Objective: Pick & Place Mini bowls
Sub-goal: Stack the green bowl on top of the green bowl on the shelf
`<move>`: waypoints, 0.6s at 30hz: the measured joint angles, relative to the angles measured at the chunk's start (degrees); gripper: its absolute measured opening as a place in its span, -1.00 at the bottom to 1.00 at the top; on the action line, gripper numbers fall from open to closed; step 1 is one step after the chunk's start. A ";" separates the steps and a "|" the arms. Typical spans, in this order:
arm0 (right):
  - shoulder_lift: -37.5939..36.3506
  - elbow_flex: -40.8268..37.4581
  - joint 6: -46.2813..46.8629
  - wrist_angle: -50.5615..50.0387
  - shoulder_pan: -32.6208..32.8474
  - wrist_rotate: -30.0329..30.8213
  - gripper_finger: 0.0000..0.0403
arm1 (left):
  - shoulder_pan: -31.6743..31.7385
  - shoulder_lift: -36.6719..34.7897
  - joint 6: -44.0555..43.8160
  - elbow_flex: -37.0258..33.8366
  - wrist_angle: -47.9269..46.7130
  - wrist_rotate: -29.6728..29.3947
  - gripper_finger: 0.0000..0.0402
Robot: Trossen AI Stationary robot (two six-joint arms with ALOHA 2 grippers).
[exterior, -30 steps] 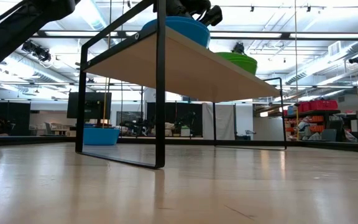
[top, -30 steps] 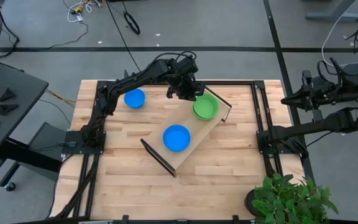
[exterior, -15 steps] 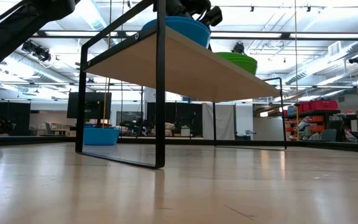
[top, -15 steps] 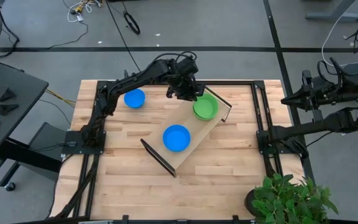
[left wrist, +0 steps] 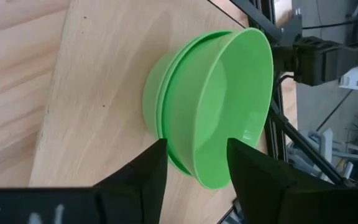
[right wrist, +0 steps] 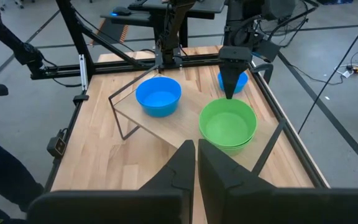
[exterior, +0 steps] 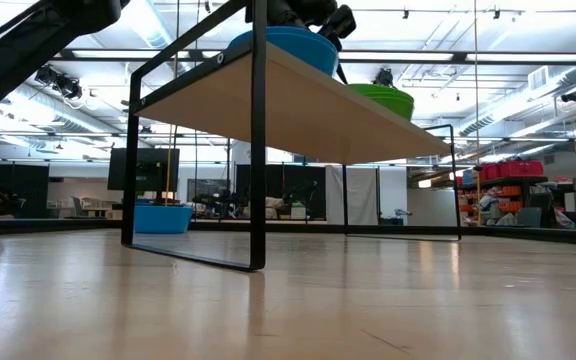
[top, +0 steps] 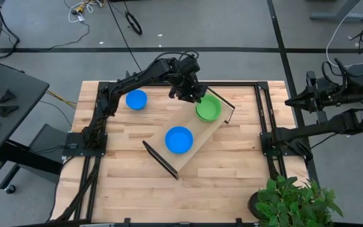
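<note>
Spanning grey floor, pale butcher-block table (top: 232,170), wooden tray (top: 197,129) raised

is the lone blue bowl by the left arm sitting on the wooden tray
No, that blue bowl rests directly on the table, apart from the raised wooden tray, which carries the other blue bowl and the green bowls.

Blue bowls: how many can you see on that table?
2 places show blue. One blue bowl sits on the raised wooden tray; another rests on the table by the left arm. More could be nested inside either; I cannot tell.
</note>
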 joint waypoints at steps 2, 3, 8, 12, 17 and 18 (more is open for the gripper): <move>0.00 0.00 -0.01 0.01 -0.01 0.00 -0.88 | 0.41 -0.35 0.49 0.00 -0.13 0.04 -0.15; 0.00 0.00 -0.01 0.02 0.00 0.00 -0.88 | 0.65 -0.61 1.00 0.00 -0.06 0.01 -0.15; -0.01 0.00 -0.01 0.00 -0.01 0.00 -0.88 | 1.93 -2.02 2.81 0.04 0.38 0.00 -0.15; -0.01 0.00 -0.01 0.02 -0.02 0.00 -0.88 | 2.29 -3.90 4.85 0.04 1.84 -0.83 -0.15; -0.02 0.00 -0.01 0.01 -0.01 0.00 -0.88 | 2.08 -5.22 11.01 0.02 7.28 -1.24 -0.15; -0.02 0.01 -0.01 0.02 -0.01 0.00 -0.88 | 2.07 -5.32 13.04 0.00 8.63 -1.12 -0.15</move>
